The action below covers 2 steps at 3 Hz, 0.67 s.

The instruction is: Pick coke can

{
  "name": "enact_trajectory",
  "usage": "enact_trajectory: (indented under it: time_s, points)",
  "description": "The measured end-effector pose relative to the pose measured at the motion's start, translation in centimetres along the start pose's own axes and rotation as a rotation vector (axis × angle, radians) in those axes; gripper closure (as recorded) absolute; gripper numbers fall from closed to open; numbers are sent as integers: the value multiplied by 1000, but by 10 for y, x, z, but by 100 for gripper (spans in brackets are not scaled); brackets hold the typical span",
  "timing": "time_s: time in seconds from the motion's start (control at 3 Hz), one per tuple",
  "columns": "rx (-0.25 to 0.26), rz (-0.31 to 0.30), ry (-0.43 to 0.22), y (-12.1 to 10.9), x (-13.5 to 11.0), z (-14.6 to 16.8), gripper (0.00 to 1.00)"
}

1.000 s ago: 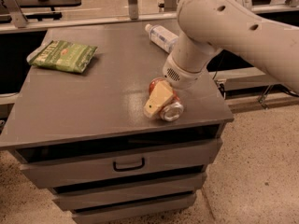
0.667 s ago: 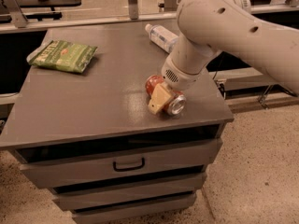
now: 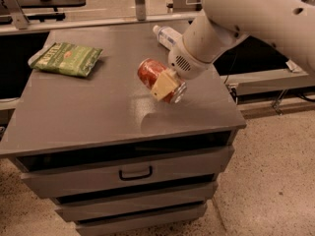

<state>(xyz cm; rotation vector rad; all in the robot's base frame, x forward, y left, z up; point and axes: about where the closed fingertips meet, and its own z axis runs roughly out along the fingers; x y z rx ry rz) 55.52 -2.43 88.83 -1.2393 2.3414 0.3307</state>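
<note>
The coke can (image 3: pixel 151 74) is red with a shiny silver end and lies tilted on its side in my grip, held a little above the grey cabinet top (image 3: pixel 88 112). My gripper (image 3: pixel 165 85) hangs from the white arm that comes in from the upper right and is shut on the can. One tan finger pad (image 3: pixel 164 86) shows across the can's front; the other finger is hidden behind it.
A clear plastic water bottle (image 3: pixel 166 35) with a white cap lies at the back of the top, partly behind my arm. A green snack bag (image 3: pixel 66 59) lies at the back left. The cabinet has drawers below; its right edge is close to the can.
The can has come up off the cabinet top in my gripper and moved slightly back and left. The bottle and the bag have not moved.
</note>
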Motion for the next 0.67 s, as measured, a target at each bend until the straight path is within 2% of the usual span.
enact_trajectory:
  time_s: [0.33,0.67]
  points:
    - [-62,-83,-179,-3,-28,-35,100]
    - [-75,-150,-233,1,-37,-49,100]
